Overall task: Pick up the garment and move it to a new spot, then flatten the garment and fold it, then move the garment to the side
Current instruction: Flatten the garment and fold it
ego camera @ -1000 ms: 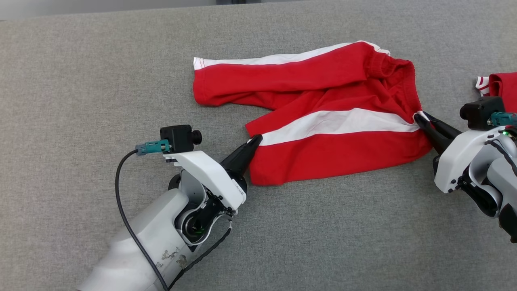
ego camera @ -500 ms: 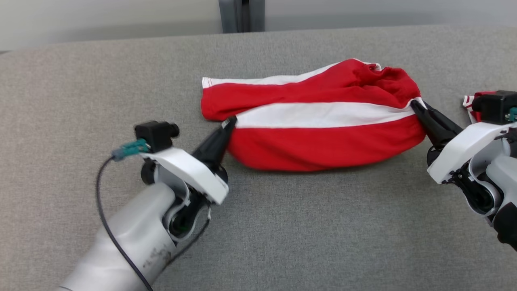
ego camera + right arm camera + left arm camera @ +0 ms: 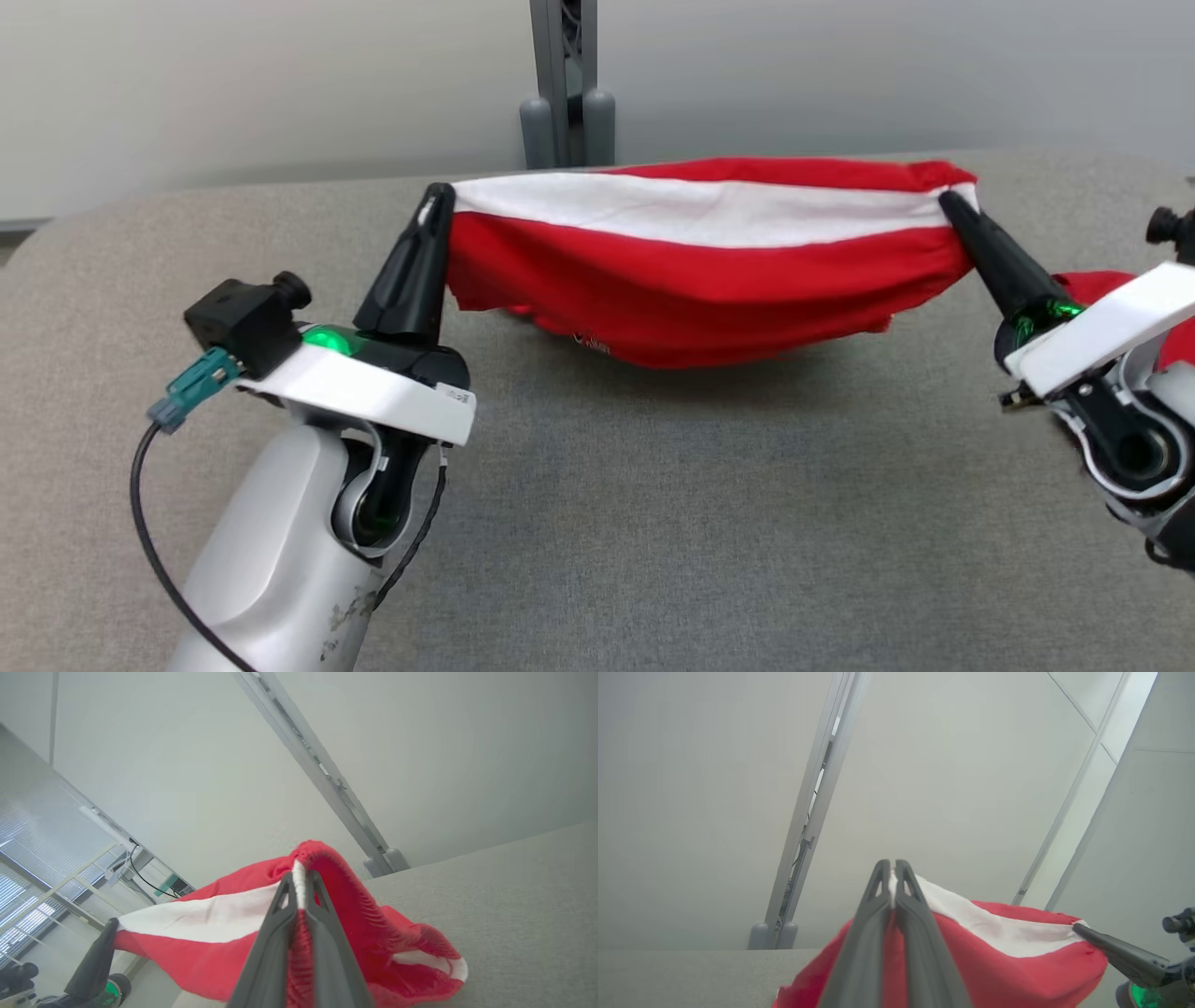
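The garment [image 3: 700, 280] hangs over the grey table [image 3: 653, 523], its long axis left to right, the ends pinched in the clenched left gripper [image 3: 437, 198] and right gripper [image 3: 950, 198], its lowest fold maybe touching.

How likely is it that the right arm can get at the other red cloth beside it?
Probably not yet. The other red cloth lies close by, but the right fingers are shut on the garment, holding it up with the left fingers. They must let go first.

Probably a lab or office: bare pale walls [image 3: 840, 75], a metal post [image 3: 563, 84], window blinds [image 3: 28, 812], grey cloth-topped table [image 3: 700, 523].
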Motion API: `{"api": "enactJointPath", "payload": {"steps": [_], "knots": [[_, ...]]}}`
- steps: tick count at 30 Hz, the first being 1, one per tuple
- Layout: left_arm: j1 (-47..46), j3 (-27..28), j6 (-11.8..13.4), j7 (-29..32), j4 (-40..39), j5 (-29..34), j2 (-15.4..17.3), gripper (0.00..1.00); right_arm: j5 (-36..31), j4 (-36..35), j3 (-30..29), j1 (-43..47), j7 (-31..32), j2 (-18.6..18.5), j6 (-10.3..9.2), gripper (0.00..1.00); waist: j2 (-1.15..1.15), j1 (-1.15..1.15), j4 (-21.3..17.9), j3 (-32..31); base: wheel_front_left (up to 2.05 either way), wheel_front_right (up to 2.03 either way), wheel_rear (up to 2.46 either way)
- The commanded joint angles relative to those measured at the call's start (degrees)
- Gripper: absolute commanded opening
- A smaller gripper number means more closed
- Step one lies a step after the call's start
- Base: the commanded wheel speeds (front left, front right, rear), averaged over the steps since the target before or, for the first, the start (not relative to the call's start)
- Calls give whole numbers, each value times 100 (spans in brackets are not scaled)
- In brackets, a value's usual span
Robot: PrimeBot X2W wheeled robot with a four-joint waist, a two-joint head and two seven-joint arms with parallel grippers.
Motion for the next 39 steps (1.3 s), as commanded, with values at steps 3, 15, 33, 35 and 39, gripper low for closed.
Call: {"api": "enactJointPath", "payload": {"steps": [3, 15, 33, 35, 39], "knots": [[206, 421, -6, -16, -198, 323, -96, 0, 518, -294, -378, 149, 177, -72, -2, 0, 0, 0, -21, -236, 0, 0, 0], [123, 1265, -5, -16, -383, 603, -269, 0, 1898, -212, -1822, 38, 1330, 664, -2, 0, 0, 0, -73, -645, 0, 0, 0], [-864, 2131, 0, -18, 11, 562, -280, 0, 1875, 1052, -2960, -994, 2575, 1924, -2, 0, 0, 0, 12, -939, 0, 0, 0], [-865, 2136, 0, -18, -15, 539, -280, 0, 1850, 1132, -3070, -961, 2626, 1992, -2, 0, 0, 0, 21, -930, 0, 0, 0], [-781, 2110, 0, -19, -67, 493, -280, 0, 1921, 1271, -3335, -843, 2792, 2128, -2, 0, 0, 0, 32, -897, 0, 0, 0]]}}
